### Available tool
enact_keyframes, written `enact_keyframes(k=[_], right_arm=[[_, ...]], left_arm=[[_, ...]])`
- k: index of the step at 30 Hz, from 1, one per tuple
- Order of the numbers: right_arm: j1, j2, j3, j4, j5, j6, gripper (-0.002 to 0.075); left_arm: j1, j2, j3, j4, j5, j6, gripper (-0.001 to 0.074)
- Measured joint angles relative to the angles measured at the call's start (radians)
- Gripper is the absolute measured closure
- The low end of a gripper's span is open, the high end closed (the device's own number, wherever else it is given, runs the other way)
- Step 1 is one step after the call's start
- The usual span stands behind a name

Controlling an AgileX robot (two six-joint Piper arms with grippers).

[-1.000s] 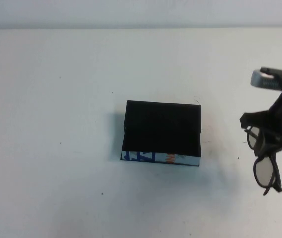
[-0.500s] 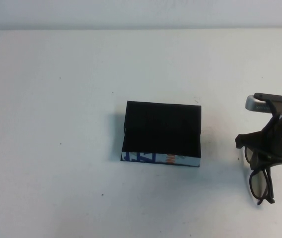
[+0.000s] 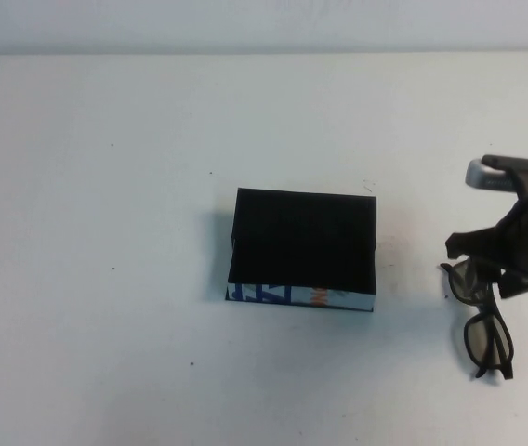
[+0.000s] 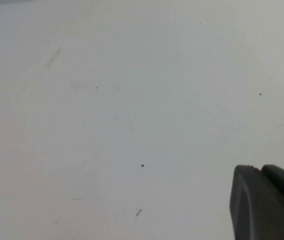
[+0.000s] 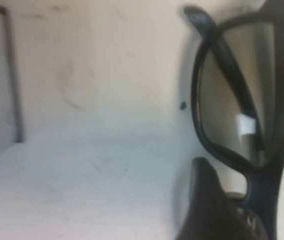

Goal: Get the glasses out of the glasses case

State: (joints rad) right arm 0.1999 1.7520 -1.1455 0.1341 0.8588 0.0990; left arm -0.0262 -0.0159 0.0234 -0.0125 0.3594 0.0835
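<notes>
Your right hand point(image 3: 506, 269) sits low at the right edge of the bench point(image 3: 106, 186), directly over the glasses point(image 3: 483, 325), which lie well to the right of the glasses case point(image 3: 303, 249) and clear of it. That hand is opening to let go of the frame; the dark body of the hand covers the upper lens from above, and the wrist camera shows one black finger point(image 5: 209, 205) right beside the bridge.

The step in hand looks like the set-down. The lower lens seems to lie flat on the bench, so confirm the whole frame rests there before you spread the fingers further, and spread them only enough to clear the plastic. Then lift straight up; a sideways drag risks catching the rim or an arm of the glasses and skidding them toward the edge.

The case stands open, black inside, its printed white side point(image 3: 301, 297) facing you — nothing shows in it, so the removal itself appears done. It is far enough away that a vertical retreat will not touch it.

Your left hand point(image 4: 267, 202) is out of the overhead view; its wrist camera shows only bare speckled bench and a dark corner of the hand, and its gripper is closed and still. Nothing else crowds the glasses; the near bench edge is your one hazard.
</notes>
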Motion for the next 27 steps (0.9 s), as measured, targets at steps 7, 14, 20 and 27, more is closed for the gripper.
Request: enact_keyframes(k=[7, 14, 20, 27], right_arm=[[0.000, -0.342, -0.020, -0.083, -0.002, 0.000, 0.0413], [0.011, -0.888, 0.190, -0.139, -0.008, 0.000, 0.0484], [0.011, -1.403, 0.490, -0.223, -0.166, 0.000, 0.0563], [0.011, -1.760, 0.805, -0.562, -0.412, 0.246, 0.0669]], left_arm=[[0.000, 0.000, 0.000, 0.000, 0.000, 0.000, 0.0740], [0.000, 0.000, 0.000, 0.000, 0.000, 0.000, 0.0740], [0.000, 0.000, 0.000, 0.000, 0.000, 0.000, 0.0740], [0.000, 0.000, 0.000, 0.000, 0.000, 0.000, 0.0740]])
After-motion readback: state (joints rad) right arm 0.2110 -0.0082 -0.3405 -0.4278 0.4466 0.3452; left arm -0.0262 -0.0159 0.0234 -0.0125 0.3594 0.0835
